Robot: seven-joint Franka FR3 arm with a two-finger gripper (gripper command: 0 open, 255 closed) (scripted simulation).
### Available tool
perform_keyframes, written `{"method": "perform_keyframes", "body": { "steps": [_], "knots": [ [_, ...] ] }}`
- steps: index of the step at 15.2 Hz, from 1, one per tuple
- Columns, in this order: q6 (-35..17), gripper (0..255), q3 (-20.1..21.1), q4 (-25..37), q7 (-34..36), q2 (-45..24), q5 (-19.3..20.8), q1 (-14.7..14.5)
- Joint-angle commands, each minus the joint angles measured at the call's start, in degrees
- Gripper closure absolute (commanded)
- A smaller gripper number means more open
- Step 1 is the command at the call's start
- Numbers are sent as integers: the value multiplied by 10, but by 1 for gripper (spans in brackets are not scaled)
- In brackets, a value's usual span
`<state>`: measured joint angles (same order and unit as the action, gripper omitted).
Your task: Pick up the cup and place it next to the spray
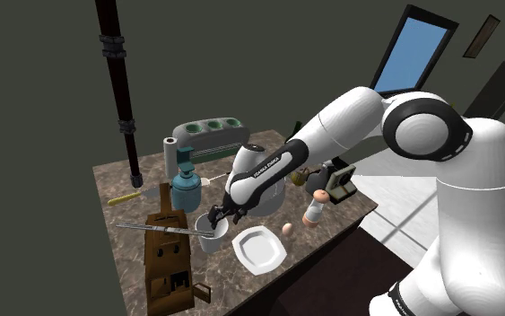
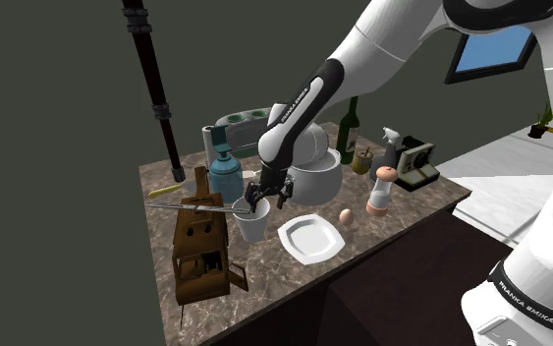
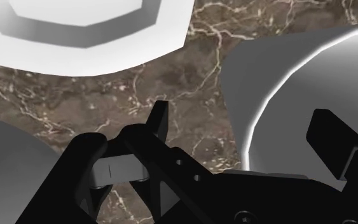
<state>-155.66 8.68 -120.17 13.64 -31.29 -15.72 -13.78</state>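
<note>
Marble made up the counter (image 1: 134, 175) you were working over. Reading the shoulder view from its left, you had a black pole (image 1: 120, 81) rising at the far edge. Next came a brown wooden block (image 1: 165, 260) near the front, with metal tongs (image 1: 156, 227) lying across it and a teal bottle (image 1: 186, 187) just behind it.

Then came the cup (image 1: 211, 239), white and upright on the counter just beside the block. The tongs ended at its rim, though you could not tell whether they touched. Your gripper (image 1: 216, 218) was down at that rim with its fingers spread. In the wrist view, one finger (image 3: 160, 121) stood outside the cup's wall over the marble. The other (image 3: 329, 130) stood over the cup's inside. The wall ran between them with a gap on each side, so they gripped nothing.

Right of the cup lay a white plate (image 1: 259, 250), then an egg (image 1: 287, 230), then a shaker (image 1: 314, 208).

In the second exterior view the spray (image 2: 392, 147), white, stood at the back toward the right, past a white pot (image 2: 313, 179) and well apart from the cup.
</note>
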Motion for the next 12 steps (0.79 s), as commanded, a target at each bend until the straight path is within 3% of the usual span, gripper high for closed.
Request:
{"method": "perform_keyframes", "body": {
  "steps": [1, 5, 6, 12],
  "knots": [
    [-1, 0, 0, 1, 0, -1, 0, -1],
    [-1, 0, 0, 1, 0, -1, 0, -1],
    [-1, 255, 0, 1, 0, -1, 0, -1],
    [-1, 255, 0, 1, 0, -1, 0, -1]
  ]
}}
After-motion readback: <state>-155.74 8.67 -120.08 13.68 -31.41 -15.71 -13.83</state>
